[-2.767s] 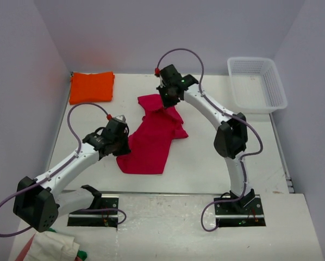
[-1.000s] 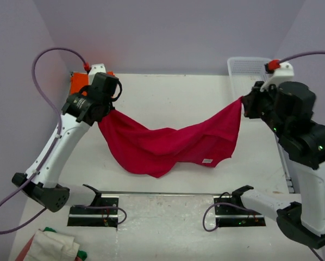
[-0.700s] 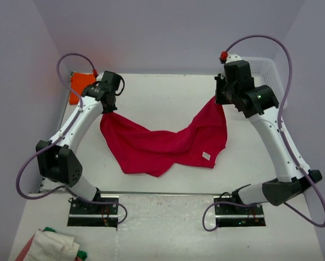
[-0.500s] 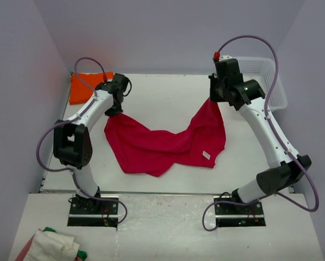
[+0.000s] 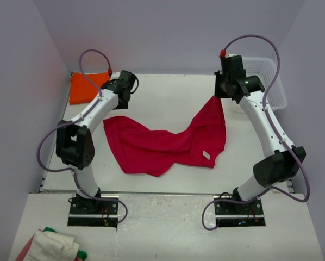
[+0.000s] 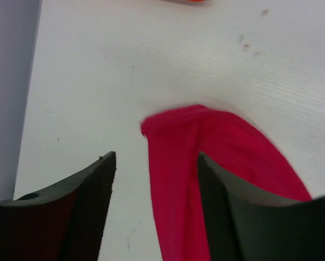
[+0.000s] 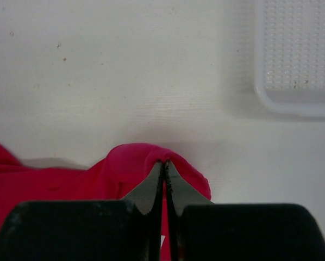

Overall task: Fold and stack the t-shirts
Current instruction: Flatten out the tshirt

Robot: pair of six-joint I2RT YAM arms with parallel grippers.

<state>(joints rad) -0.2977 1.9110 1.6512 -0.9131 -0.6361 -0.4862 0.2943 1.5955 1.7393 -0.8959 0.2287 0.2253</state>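
The left gripper (image 6: pixel 155 157) has its fingers spread over a loose corner of the crimson t-shirt (image 5: pixel 162 147) on the table (image 5: pixel 168 98). The right gripper (image 7: pixel 163 163) has its fingers pinched tight on another corner.

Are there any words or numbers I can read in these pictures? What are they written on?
No text can be read anywhere in these views.
On the red t-shirt, the white tag: too small to read.
On the orange t-shirt: plain, no print showing.
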